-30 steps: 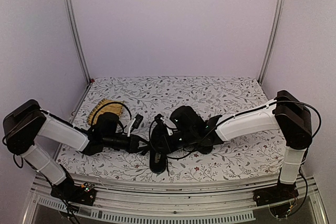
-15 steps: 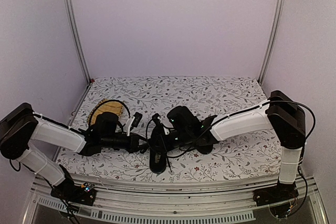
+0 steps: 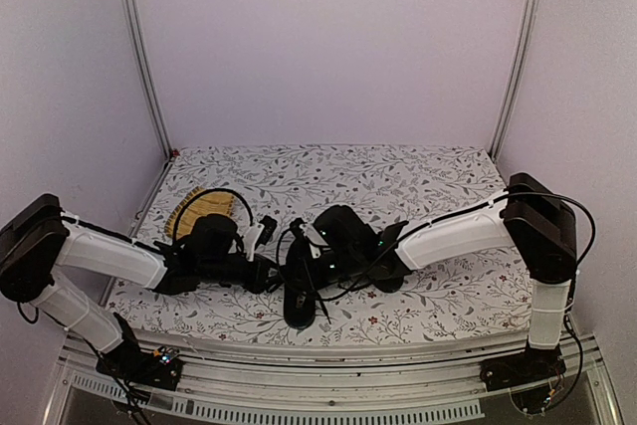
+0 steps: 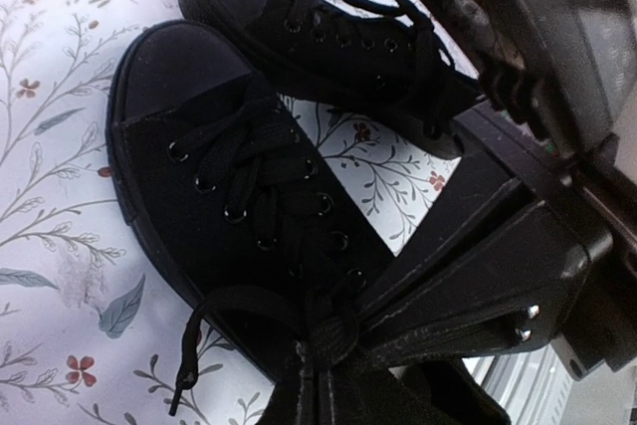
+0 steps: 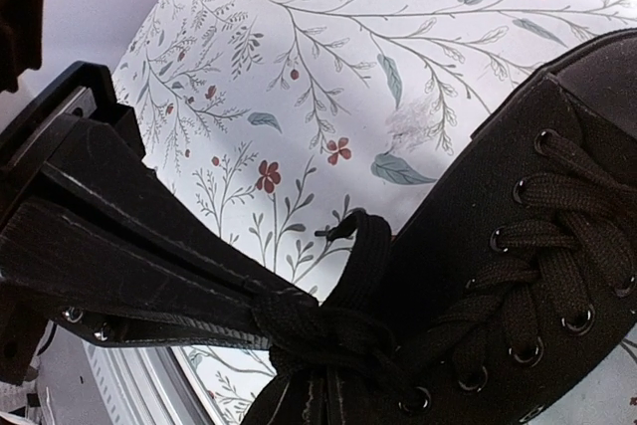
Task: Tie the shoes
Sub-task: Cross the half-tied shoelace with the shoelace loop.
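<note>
On the flowered worktop (image 3: 438, 171), both arms reach in low from the sides and meet at its middle. The left arm (image 3: 109, 251) has dropped its elbow and pushed its wrist a little further toward the centre than a second ago. The right arm (image 3: 458, 231) has slid inward, so the two wrists now sit closer together.

The shoes (image 4: 199, 146) lie between them. The nearer one points its toe away from the front edge in the overhead view, and the other shoe (image 4: 328, 37) lies just beside it, mostly under the right arm. A yellow mat (image 3: 194, 208) lies well apart at the left, untouched.

The left gripper (image 4: 323, 345) has just finished closing and now pinches a lace strand at the top eyelets of the nearer shoe. The right gripper (image 5: 289, 320) is clamped tight on the bunched lace (image 5: 363, 246) at the same spot, and the two tips are nearly touching.

One loose lace end (image 4: 184, 365) trails onto the cloth. With both strands held, the arms seem ready to pull apart and cinch. The black-on-black view does not show whether that bunch is a first cross or a bow. The second shoe's laces look tied in a bow.
</note>
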`<control>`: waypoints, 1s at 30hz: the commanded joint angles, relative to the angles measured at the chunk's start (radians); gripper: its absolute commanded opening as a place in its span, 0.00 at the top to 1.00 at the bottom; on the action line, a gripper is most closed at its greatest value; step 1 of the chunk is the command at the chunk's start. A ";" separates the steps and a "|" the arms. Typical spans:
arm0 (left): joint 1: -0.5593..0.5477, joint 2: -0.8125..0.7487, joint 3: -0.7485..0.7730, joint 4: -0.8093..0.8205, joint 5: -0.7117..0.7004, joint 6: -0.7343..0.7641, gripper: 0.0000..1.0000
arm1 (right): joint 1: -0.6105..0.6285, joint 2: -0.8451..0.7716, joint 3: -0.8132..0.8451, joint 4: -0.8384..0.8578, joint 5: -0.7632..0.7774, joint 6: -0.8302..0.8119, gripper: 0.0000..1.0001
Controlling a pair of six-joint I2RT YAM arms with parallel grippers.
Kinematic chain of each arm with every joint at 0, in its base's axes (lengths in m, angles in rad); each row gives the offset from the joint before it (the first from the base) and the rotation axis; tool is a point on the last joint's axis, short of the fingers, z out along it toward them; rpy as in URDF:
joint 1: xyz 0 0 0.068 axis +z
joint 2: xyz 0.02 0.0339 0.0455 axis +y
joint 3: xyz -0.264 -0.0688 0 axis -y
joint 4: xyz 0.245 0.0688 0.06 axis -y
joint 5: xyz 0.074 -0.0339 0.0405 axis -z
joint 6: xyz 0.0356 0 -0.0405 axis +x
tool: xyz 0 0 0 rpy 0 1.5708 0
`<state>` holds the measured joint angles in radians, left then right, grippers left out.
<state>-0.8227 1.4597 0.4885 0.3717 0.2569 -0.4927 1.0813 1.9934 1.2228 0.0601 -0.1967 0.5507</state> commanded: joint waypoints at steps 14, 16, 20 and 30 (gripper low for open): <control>-0.097 0.010 0.100 -0.228 -0.268 0.019 1.00 | -0.001 0.013 0.027 0.008 0.210 0.067 0.98; -0.101 0.008 0.104 -0.238 -0.287 0.018 1.00 | -0.002 0.016 0.027 0.005 0.218 0.070 0.98; -0.104 -0.013 0.088 -0.215 -0.286 0.013 1.00 | -0.003 0.027 0.032 0.010 0.209 0.071 0.98; -0.104 -0.036 0.074 -0.178 -0.267 0.010 1.00 | 0.002 0.053 0.027 0.040 0.135 0.030 0.98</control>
<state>-0.9154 1.4456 0.5713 0.1726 -0.0097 -0.4801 1.0908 2.0087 1.2369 0.0925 -0.0547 0.6025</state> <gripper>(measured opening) 0.004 0.022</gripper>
